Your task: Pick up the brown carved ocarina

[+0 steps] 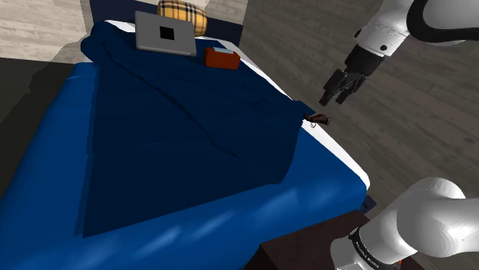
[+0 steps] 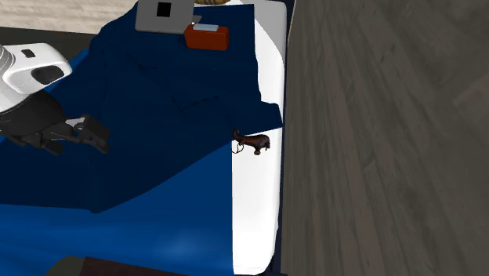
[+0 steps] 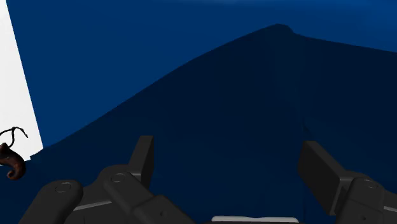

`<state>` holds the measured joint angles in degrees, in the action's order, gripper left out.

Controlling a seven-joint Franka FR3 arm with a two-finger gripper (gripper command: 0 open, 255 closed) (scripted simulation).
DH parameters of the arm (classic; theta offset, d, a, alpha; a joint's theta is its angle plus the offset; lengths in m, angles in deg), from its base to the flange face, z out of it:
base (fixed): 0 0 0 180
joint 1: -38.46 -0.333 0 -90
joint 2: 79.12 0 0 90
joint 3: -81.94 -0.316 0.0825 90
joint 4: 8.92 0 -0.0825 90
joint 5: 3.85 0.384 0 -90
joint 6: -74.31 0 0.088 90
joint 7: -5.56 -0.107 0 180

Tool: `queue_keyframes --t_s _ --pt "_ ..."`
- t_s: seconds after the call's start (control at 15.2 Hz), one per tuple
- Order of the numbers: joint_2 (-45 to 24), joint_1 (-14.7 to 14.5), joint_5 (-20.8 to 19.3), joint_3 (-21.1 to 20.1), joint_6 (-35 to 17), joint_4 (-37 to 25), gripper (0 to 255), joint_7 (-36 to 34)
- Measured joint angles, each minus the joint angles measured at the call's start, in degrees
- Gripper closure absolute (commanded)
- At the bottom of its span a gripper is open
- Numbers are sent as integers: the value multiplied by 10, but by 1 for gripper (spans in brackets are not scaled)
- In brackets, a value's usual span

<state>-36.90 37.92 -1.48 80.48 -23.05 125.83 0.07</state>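
Note:
The small dark brown ocarina with a thin cord lies on the white strip of the bed's edge, just past the corner of the dark blue blanket. It also appears in the second exterior view as the ocarina and, off to the side of the fingers, as the ocarina. My black gripper hangs in the air a little above and beside it, apart from it. In the wrist view the gripper is open over the blanket with nothing between its fingers.
A grey flat box, a red-brown box and a plaid pillow sit at the bed's far end. Wooden floor runs beside the bed. The dark stand is at the shoulder view's lower right.

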Motion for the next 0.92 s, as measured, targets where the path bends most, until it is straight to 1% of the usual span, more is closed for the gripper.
queue_keyframes --t_s 0.2,0.46,0.92 --pt "-9 8 -7 9 -15 5 0 4" --pt "-39 33 -27 38 -65 24 0 17" --pt "-116 75 -56 90 -154 29 0 38"
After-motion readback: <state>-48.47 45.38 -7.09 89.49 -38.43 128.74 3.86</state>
